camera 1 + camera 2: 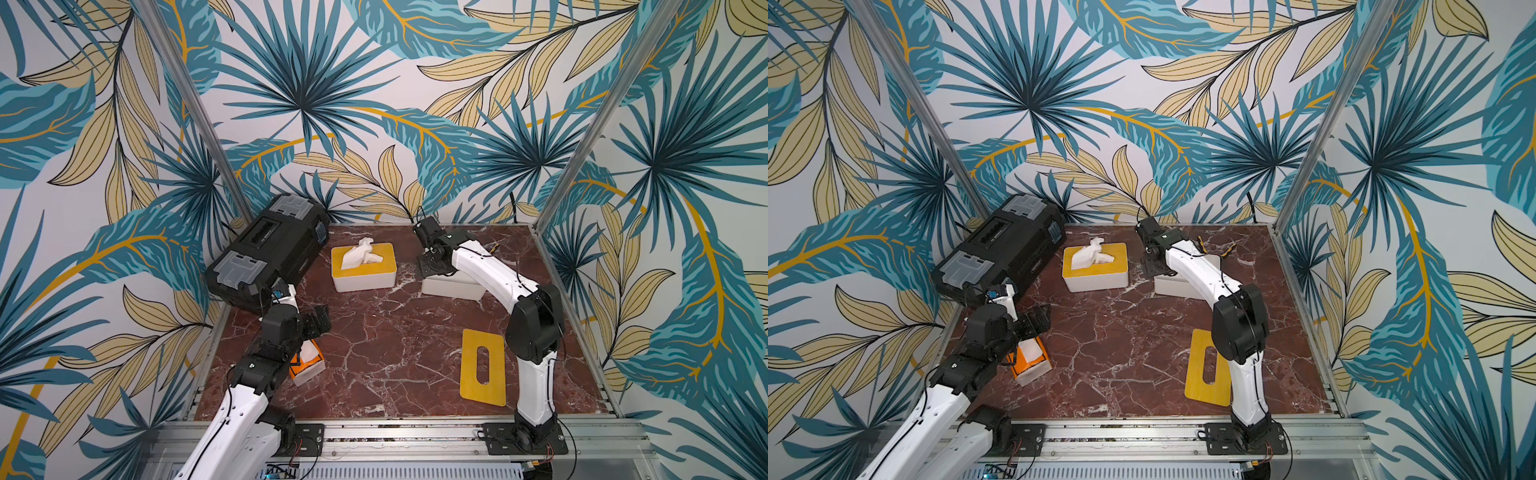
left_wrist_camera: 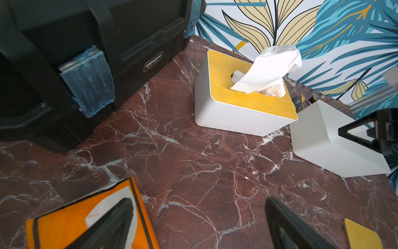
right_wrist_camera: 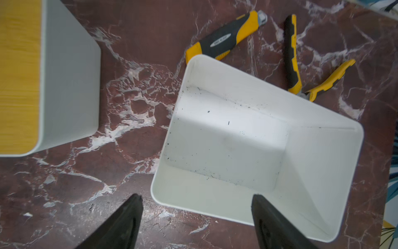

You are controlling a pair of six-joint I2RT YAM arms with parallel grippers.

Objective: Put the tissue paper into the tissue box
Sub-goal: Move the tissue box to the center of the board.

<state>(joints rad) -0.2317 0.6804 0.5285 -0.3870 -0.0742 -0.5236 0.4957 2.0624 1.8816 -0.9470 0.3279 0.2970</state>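
Tissue pack (image 1: 309,365) sits near-left on bench (image 1: 395,332), left pincer (image 2: 198,201) wide open just above. Right pincer (image 3: 196,198) open too, astride wall of empty box (image 3: 226,140), far right. Lid (image 1: 482,368) off.

The left arm (image 1: 245,411) and right arm (image 1: 536,386) match: curved white shells dotted with small dark screw holes, joined by boxy black joint housings. A thin black cable runs along each white link. Each stands on 1 black base plate (image 1: 525,438). The left gripper (image 2: 198,201) and right gripper (image 3: 197,197) each have 2 black tapered fingers.
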